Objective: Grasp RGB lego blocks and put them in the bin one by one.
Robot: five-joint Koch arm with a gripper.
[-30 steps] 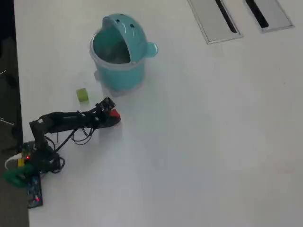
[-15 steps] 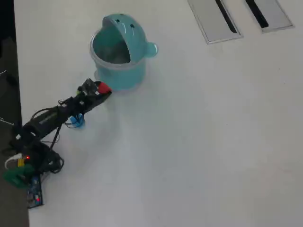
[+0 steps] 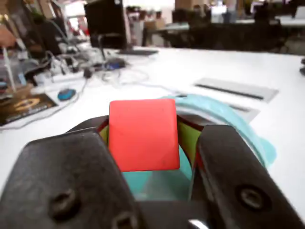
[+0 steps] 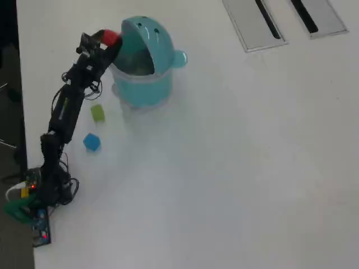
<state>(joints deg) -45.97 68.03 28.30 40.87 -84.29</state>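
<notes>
My gripper (image 4: 107, 40) is raised at the left rim of the teal bin (image 4: 147, 84) in the overhead view, shut on the red block (image 4: 109, 37). The wrist view has the red block (image 3: 143, 134) clamped between the two black fingers (image 3: 71, 181), with the bin's pale rim and teal hood (image 3: 228, 119) just behind and below it. The yellow-green block (image 4: 97, 112) lies on the table left of the bin's base. The blue block (image 4: 91, 142) lies a little nearer the arm's base.
Two grey slotted panels (image 4: 255, 22) are set into the white table (image 4: 235, 168) at the top right of the overhead view. The arm's base and wiring (image 4: 33, 196) sit at the left edge. The wrist view has cables and desk clutter (image 3: 71, 71) far behind.
The arm has swung up from the table beside the bin's base to the bin's left rim, carrying the red block. The green and blue blocks, earlier covered by the arm in turn, now show.
</notes>
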